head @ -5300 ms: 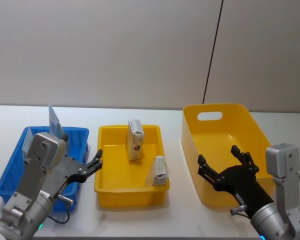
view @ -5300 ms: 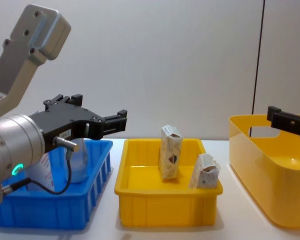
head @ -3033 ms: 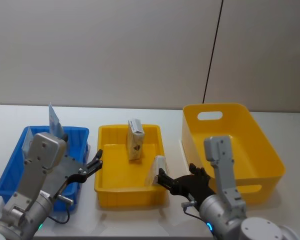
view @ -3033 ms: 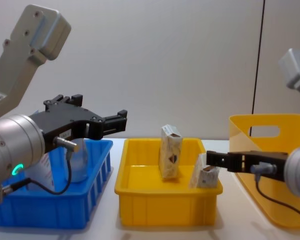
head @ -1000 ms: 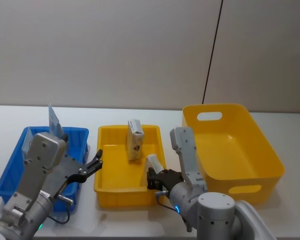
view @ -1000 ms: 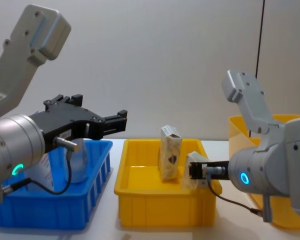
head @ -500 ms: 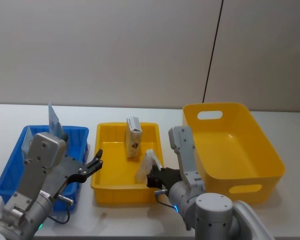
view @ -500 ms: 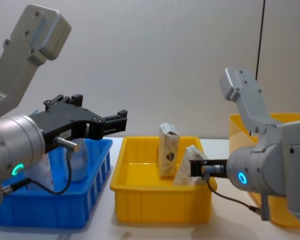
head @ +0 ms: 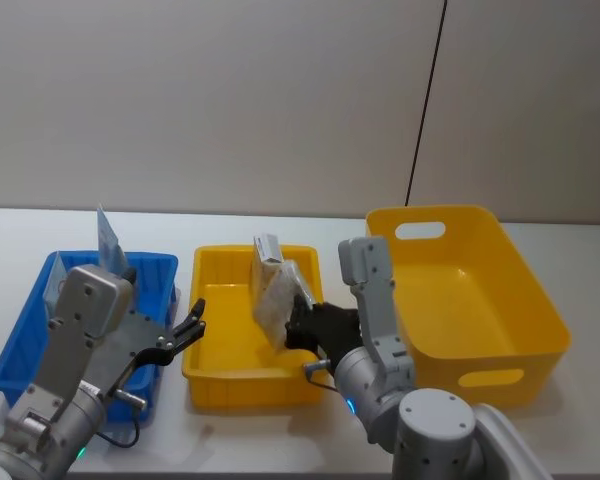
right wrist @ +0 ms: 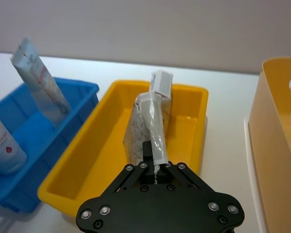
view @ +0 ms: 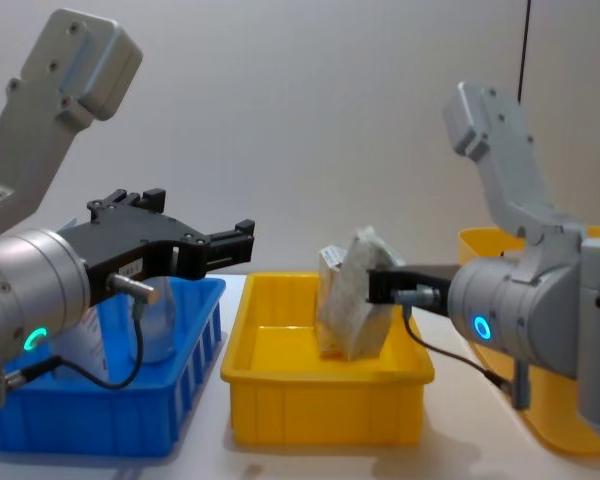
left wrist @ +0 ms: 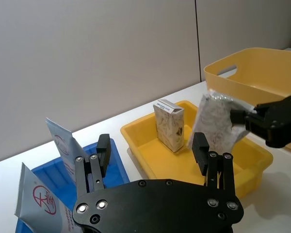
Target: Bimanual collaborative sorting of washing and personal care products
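Clamping the edge of a cream packet (head: 273, 296), the right gripper (head: 294, 320) holds it near-upright, top tilted toward 1 o'clock, half-hiding the second packet (head: 266, 249); the left gripper (head: 190, 322) gapes empty.

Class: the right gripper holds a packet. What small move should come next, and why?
Probably lift a little higher: the right gripper is shut on the cream packet, tilted low in the yellow tray, close beside the standing packet. The left gripper hovers open.

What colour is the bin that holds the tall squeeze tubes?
Blue. The bin shows best in the right wrist view.
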Robot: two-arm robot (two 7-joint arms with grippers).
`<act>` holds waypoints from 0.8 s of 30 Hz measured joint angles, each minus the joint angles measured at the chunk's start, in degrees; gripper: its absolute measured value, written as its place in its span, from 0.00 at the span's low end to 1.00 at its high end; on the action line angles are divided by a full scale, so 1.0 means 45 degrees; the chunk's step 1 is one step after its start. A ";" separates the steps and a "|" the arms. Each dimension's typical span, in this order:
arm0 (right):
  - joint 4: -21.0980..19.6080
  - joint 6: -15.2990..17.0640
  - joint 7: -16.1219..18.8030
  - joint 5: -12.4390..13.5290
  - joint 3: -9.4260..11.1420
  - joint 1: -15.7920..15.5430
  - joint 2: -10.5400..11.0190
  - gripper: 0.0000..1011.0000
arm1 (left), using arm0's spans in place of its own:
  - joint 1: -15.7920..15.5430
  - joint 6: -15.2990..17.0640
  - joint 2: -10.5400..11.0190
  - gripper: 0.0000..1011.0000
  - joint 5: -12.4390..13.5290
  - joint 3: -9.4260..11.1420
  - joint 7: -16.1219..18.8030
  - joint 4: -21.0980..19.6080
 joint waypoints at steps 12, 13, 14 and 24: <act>-0.0642 -0.1796 0.0343 -0.0386 0.0048 -0.0094 0.0255 0.01 | 0.0000 0.0000 -0.0001 0.99 0.0000 0.0000 0.0000 0.0000; -0.0698 -0.1879 0.0327 -0.0442 0.0074 -0.0098 0.0278 0.01 | 0.0000 0.0000 -0.0001 0.99 0.0000 0.0000 0.0000 0.0001; -0.0748 -0.1917 0.0313 -0.0468 0.0097 -0.0102 0.0298 0.01 | 0.0000 0.0000 -0.0001 0.99 0.0000 0.0001 0.0000 0.0000; -0.1570 -0.2072 -0.0298 -0.1094 0.0630 -0.0177 0.0715 0.01 | 0.0000 0.0000 -0.0001 0.99 0.0000 -0.0001 0.0000 0.0000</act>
